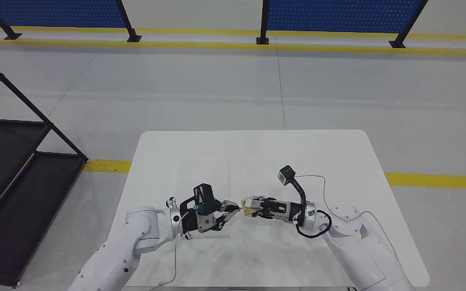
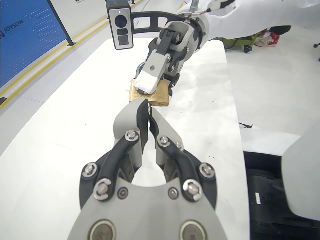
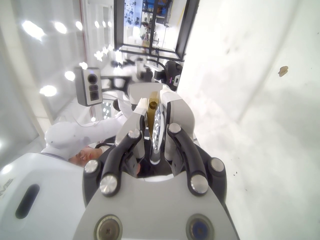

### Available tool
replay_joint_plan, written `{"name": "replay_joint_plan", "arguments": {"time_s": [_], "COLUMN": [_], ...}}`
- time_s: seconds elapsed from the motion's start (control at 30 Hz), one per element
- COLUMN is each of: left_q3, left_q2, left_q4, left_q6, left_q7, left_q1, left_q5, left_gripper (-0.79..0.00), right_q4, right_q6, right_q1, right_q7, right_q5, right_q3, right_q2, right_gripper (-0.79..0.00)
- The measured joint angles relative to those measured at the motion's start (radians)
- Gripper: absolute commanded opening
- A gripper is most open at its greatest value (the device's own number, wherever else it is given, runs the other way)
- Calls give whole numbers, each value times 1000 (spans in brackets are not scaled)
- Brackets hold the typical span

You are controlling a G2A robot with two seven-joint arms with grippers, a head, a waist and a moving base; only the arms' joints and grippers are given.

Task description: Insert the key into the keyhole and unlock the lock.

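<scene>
A brass padlock (image 2: 160, 97) with a silver shackle is held well above the white table (image 1: 291, 156), near its front middle. My right gripper (image 2: 149, 86) is shut on the lock's body, one taped fingertip (image 2: 145, 83) lying over its face. In the right wrist view the padlock (image 3: 151, 117) sits between the fingers of the right gripper (image 3: 153, 106), its keyhole end facing away. My left gripper (image 2: 149, 112) meets the lock's bottom face head-on, shut on the key, of which a thin sliver (image 2: 149, 106) shows at the tips. In the top view the left gripper (image 1: 231, 211) and right gripper (image 1: 254, 207) meet tip to tip.
A black rack (image 1: 29, 167) stands on the floor left of the table. Blue barrier panels (image 1: 328, 13) line the far side. A thin cable (image 1: 320, 182) loops beside the right arm. A small brown scrap (image 3: 283, 71) lies on the tabletop.
</scene>
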Motion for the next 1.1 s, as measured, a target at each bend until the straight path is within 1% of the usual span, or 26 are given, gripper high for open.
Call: {"name": "replay_joint_plan", "arguments": {"time_s": [0.23, 0.47, 0.93, 0.97, 1.0, 1.03, 1.1], "left_q3": [9, 21, 30, 30, 30, 30, 27], "left_q2": [0, -2, -2, -2, -2, -2, -2], "left_q4": [-2, -5, 3, 4, 4, 5, 4], "left_q6": [27, 80, 94, 94, 95, 96, 109], "left_q7": [49, 98, 128, 129, 131, 133, 140], "left_q1": [3, 10, 8, 8, 7, 7, 8], "left_q5": [67, 145, 173, 172, 171, 169, 172], "left_gripper": [-785, -785, -785, -693, -440, 0, 0], "right_q4": [-4, -10, 2, 4, 5, 5, 8], "right_q6": [2, 4, -1, -1, -1, -2, -2], "right_q1": [-1, -2, 5, 5, 5, 5, 7], "right_q7": [-3, -7, -1, -1, -1, -1, -1], "right_q5": [-4, -5, 6, 8, 9, 9, 10], "right_q3": [-3, -5, -6, -6, -6, -6, -6], "right_q2": [1, 2, 3, 3, 3, 3, 3], "right_gripper": [-785, -785, -785, -785, -785, -785, -785]}}
